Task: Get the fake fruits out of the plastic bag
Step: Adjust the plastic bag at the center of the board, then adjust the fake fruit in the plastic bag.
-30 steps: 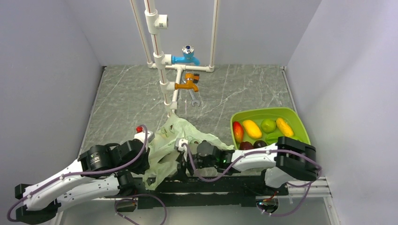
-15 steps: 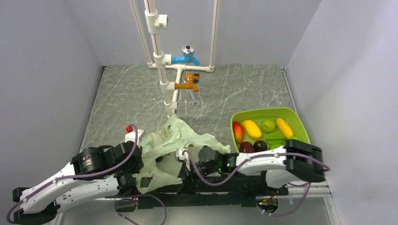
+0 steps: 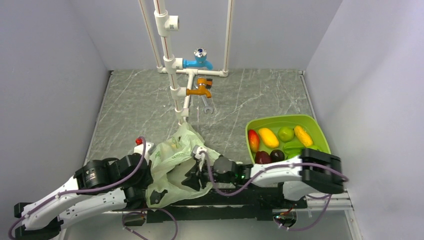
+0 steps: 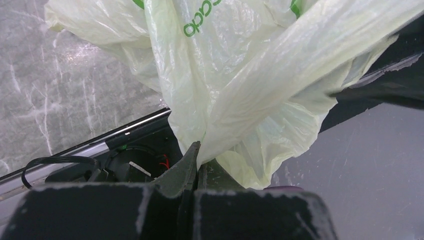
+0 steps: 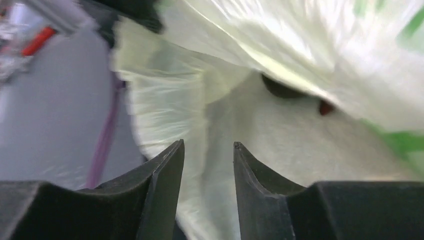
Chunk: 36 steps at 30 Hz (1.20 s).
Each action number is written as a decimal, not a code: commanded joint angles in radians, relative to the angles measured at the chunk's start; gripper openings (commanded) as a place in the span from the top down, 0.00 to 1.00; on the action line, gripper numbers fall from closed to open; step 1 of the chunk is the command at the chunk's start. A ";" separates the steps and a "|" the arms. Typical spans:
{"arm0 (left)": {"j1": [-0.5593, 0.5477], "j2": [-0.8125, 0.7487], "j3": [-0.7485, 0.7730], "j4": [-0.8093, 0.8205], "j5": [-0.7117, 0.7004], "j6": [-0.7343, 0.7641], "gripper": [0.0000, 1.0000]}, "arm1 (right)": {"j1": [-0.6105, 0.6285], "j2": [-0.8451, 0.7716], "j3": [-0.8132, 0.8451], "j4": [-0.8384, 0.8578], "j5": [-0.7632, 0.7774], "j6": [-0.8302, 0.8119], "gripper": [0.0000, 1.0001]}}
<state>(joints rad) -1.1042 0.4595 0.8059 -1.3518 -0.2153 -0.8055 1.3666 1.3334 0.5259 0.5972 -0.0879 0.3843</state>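
Fruits sit in the tray near the plastic bag.

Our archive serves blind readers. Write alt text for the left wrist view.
The left gripper is shut on a bunched fold of the pale green plastic bag, which fills the upper frame. Grey marbled table shows at left.

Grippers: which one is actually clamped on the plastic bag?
The left gripper: its jaws are shut, pinching the plastic bag. The right gripper is open, gripping nothing.
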 commanded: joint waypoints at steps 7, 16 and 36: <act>-0.003 0.017 -0.047 0.042 0.081 0.033 1.00 | 0.079 0.468 0.191 0.319 0.152 -0.152 0.54; -0.003 0.004 -0.043 -0.015 0.019 -0.053 1.00 | 0.066 0.421 0.155 0.288 0.327 -0.105 0.34; -0.003 -0.011 -0.018 0.066 -0.033 -0.051 1.00 | 0.036 0.643 0.455 0.187 0.491 -0.206 0.17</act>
<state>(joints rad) -1.1042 0.4339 0.7578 -1.3231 -0.2348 -0.8753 1.4117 1.9308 0.9100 0.7952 0.3904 0.2260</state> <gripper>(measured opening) 0.010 0.824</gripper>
